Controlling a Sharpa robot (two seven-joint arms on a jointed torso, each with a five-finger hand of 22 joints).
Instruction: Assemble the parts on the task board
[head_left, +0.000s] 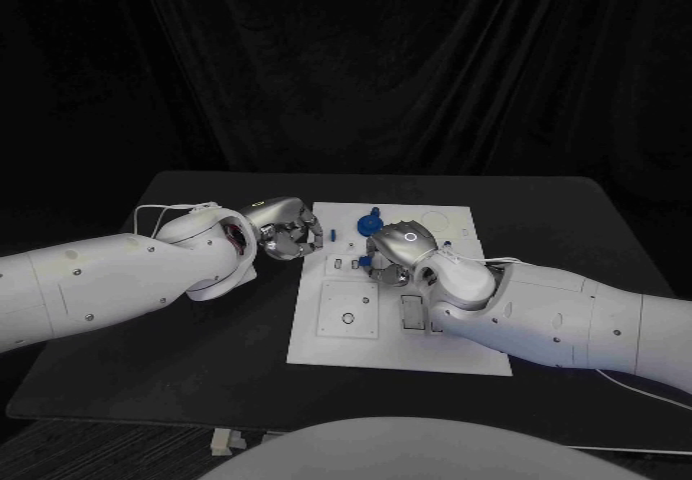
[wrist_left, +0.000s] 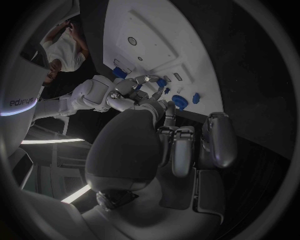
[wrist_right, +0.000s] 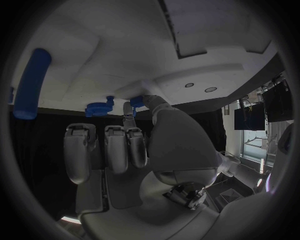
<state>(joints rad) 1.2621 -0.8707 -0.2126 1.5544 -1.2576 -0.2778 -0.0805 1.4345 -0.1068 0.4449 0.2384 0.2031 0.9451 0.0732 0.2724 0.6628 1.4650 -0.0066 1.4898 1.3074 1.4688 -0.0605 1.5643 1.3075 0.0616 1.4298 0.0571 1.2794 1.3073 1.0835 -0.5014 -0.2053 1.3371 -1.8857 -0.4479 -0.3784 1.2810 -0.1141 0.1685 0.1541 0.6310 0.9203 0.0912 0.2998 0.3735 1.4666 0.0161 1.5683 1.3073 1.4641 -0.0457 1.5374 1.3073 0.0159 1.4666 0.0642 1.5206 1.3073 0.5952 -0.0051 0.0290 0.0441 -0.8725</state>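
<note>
The right hand (head_left: 392, 248) hovers, grasp unclear, over the task board (head_left: 346, 340) while the left hand (head_left: 284, 228), empty, waits at nine o'clock; small stiff blue parts (head_left: 372, 219) likely need fingertip pinches.

You can read very little here. The one bit of lettering sits on a white curved panel (wrist_left: 22, 102) at the edge of the left wrist view (it seems to read "sharpa", though it is too bent to be sure).
</note>
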